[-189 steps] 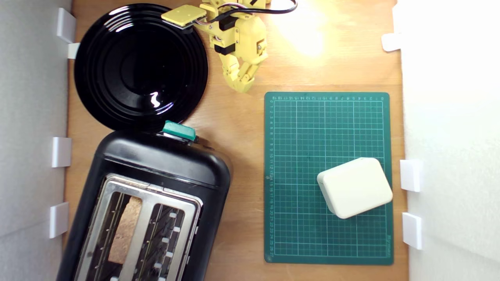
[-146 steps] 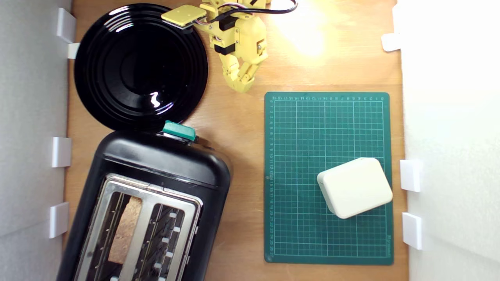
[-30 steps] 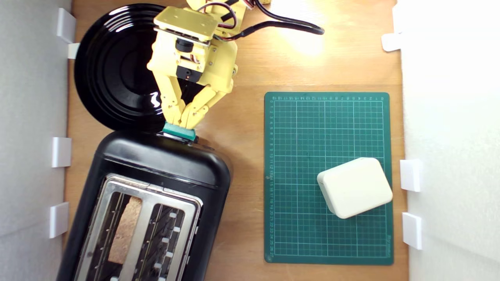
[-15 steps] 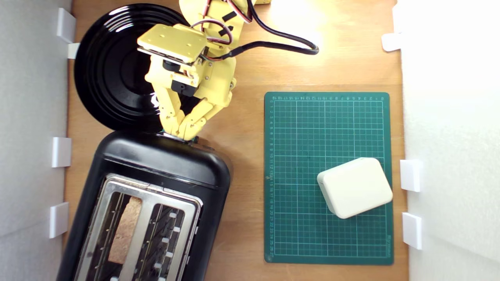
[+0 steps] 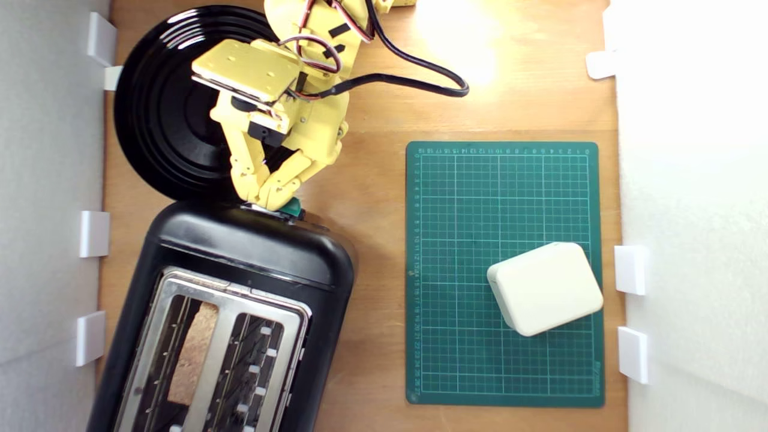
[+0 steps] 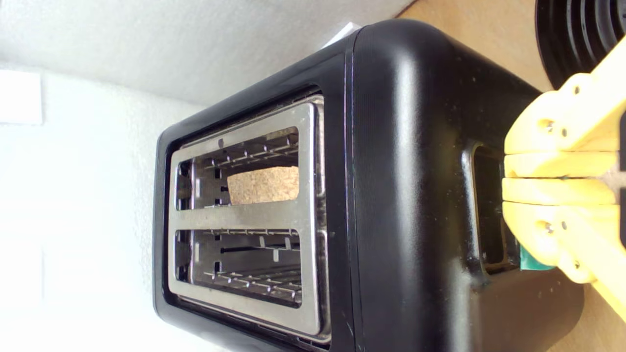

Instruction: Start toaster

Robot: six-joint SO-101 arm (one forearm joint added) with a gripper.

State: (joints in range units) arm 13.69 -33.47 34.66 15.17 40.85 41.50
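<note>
Jaws pressed shut, the gripper (image 5: 270, 199) sits right on top of the toaster's (image 5: 240, 252) teal lever knob (image 5: 293, 208), looks set to shove it down.

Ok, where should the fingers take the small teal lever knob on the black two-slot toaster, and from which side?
Press the small teal lever knob from above rather than pinching it. It juts from the slotted end wall of the black two-slot toaster facing the glossy black round plate. The yellow gripper, fingers together, already covers most of it, so come from the plate side.
</note>
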